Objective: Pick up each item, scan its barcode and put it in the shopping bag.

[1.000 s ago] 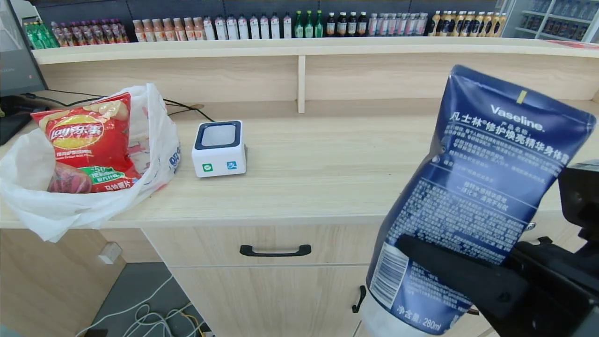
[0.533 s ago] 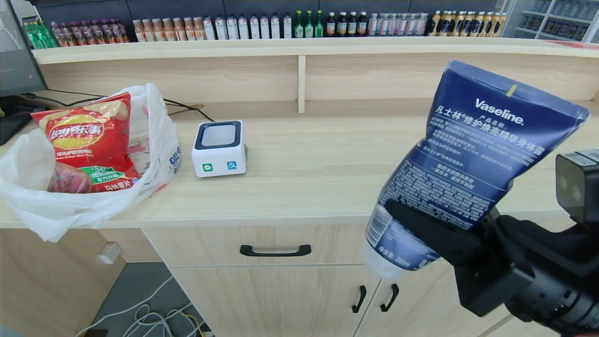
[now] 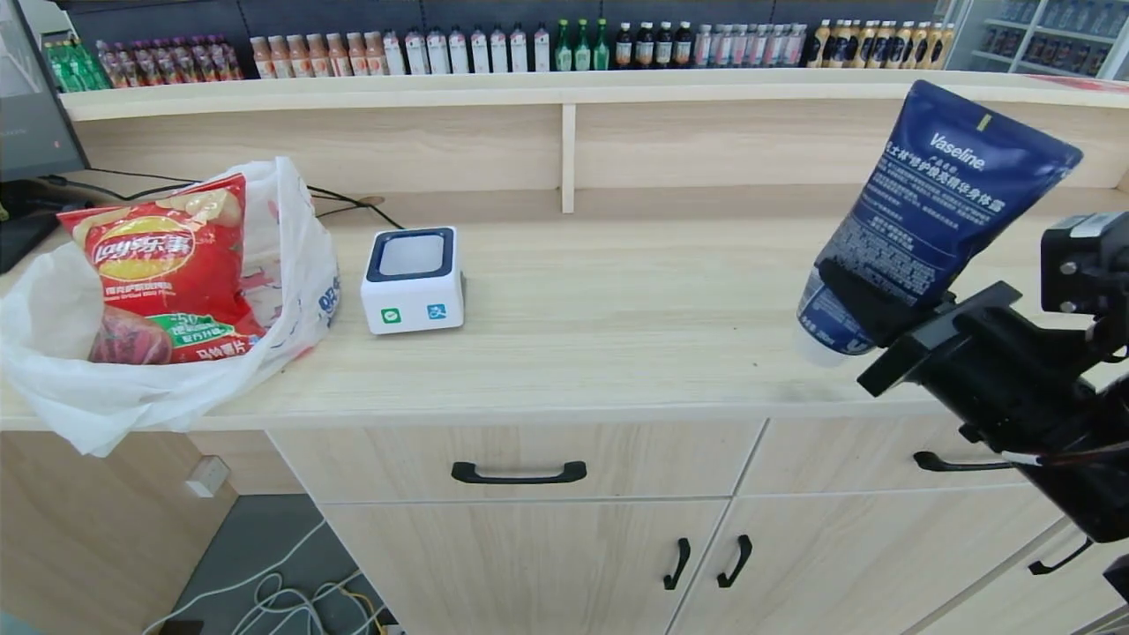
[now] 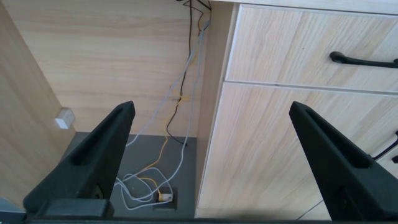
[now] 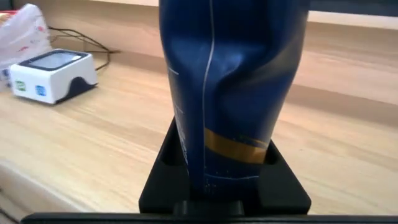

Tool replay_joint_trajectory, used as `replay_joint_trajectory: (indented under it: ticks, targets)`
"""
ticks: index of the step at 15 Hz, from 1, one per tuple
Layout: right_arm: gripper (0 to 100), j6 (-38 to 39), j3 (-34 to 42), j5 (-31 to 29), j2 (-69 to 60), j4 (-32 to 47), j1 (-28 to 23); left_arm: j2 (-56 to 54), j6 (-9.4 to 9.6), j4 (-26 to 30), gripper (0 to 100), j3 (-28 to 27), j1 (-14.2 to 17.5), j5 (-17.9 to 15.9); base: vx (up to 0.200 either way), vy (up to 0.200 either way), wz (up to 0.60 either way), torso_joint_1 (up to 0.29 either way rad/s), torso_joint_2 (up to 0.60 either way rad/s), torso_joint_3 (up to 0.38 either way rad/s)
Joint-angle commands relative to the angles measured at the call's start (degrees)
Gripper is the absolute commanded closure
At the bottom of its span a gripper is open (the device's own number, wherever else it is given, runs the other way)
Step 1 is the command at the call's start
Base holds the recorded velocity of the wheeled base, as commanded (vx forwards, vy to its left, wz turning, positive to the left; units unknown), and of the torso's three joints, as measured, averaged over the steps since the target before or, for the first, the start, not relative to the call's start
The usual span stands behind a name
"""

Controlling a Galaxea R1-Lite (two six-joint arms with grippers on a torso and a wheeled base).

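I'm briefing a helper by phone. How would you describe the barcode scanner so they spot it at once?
Find the long pale wooden counter and the white shopping bag with the red crisp packet at its left end. Just right of the bag sits the scanner: the lone small white cube, with a dark-framed top window and green and blue icons in front.

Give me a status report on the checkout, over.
Right gripper shut on blue lotion tube, above the counter, right end. Left gripper open, down by the cabinet. Nothing between tube and barcode scanner; chip bag in shopping bag.
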Motion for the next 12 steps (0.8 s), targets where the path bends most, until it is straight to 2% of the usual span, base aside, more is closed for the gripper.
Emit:
replay_joint_trajectory:
  ticks: [1,2,6,12]
  targets:
    - [100,-2.0,-1.5,-3.7,0.1,-0.1,-0.7,0.0,0.0,0.0,0,0.0,0.0,0.0,0.0,0.0,0.0,0.0,0.0,0.0]
    - [100,-1.9,-2.3,-8.3,0.0,-0.2,-0.7,0.0,-0.09,0.0,0,0.0,0.1,0.0,0.0,0.0,0.0,0.0,0.0,0.0]
    - [100,-0.9,-6.5,-9.1,1.1,-0.3,-0.7,0.0,-0.09,0.0,0,0.0,0.0,0.0,0.0,0.0,0.0,0.0,0.0,0.0]
    - [100,-1.0,-6.1,-9.8,2.5,-2.5,-0.2,0.0,-0.18,0.0,0,0.0,0.1,0.0,0.0,0.2,0.0,0.003,0.0,0.002]
